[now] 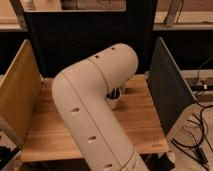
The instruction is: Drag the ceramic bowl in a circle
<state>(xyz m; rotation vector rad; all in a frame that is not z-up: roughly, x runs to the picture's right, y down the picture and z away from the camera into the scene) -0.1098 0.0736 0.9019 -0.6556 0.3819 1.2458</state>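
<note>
Mostly, the view is filled by the robot's thick white arm (pixel 90 115). It rises from the bottom edge, bends at an elbow on the left, then reaches right and away over a wooden tabletop (pixel 145 120). A yellow panel (pixel 17 95) stands along the table's left side and a dark panel (pixel 167 90) along its right. Loose cables (pixel 195 135) lie on the floor beyond the dark panel.

Just below the arm's far end, a small white cup (pixel 114 101) with dark contents peeks out near the middle of the table. The gripper is out of sight behind the arm's far link, so I cannot tell whether it is spread or closed. The ceramic bowl does not show anywhere on the bare wood. It is most likely hidden behind the arm.

Judging by this, the step in hand is either the reach to the bowl or the drag itself, and which one cannot be decided. The next move calls for steady contact on the bowl and a smooth circular sweep that clears the cup and both panels.
</note>
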